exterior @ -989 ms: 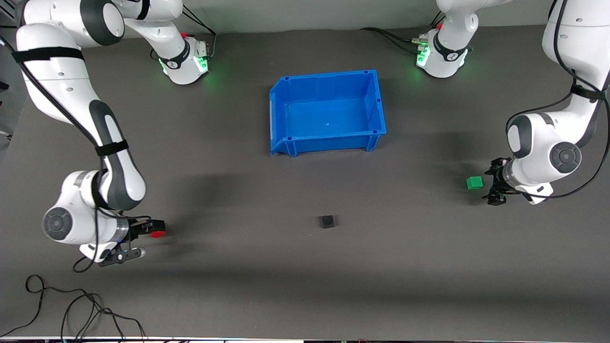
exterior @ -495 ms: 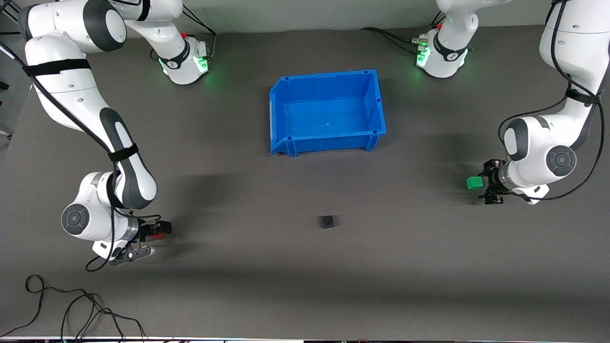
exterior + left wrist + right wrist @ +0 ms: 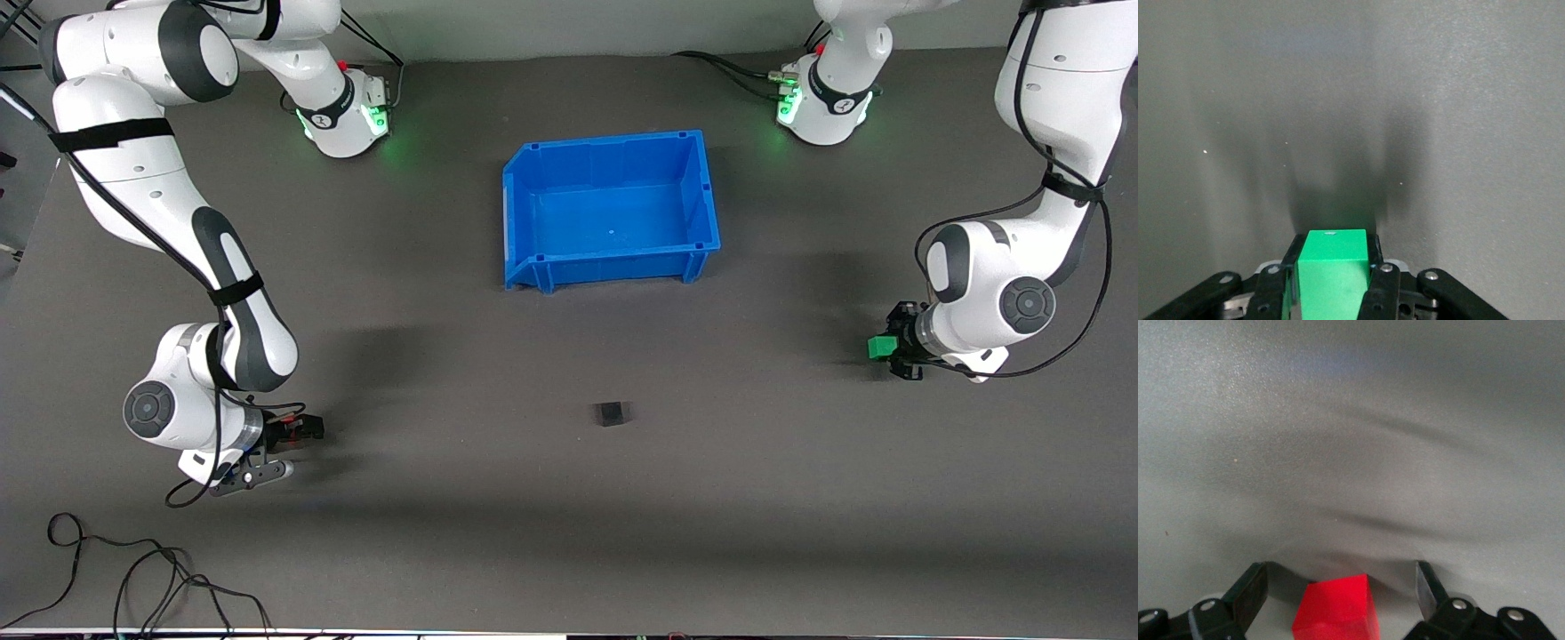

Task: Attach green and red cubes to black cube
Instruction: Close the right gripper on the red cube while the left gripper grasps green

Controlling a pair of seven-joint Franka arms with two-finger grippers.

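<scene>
The green cube [image 3: 880, 347] is near the left arm's end of the table. My left gripper [image 3: 896, 352] is shut on it; in the left wrist view both fingers press the sides of the green cube [image 3: 1331, 280], low over the mat. The red cube [image 3: 1338, 610] lies on the mat near the right arm's end. My right gripper [image 3: 298, 433] is open around it, with a gap on each side, and its fingers mostly hide the cube in the front view. The black cube [image 3: 610, 413] lies alone mid-table, nearer the front camera than the bin.
An empty blue bin [image 3: 605, 142] stands at mid-table toward the bases. Loose black cables [image 3: 133, 569] lie at the table's front edge at the right arm's end. Bare dark mat lies between the black cube and each gripper.
My left gripper has moved toward the green cube and closed on it. My right gripper has come down a little, and the red cube sits between its open fingers.
</scene>
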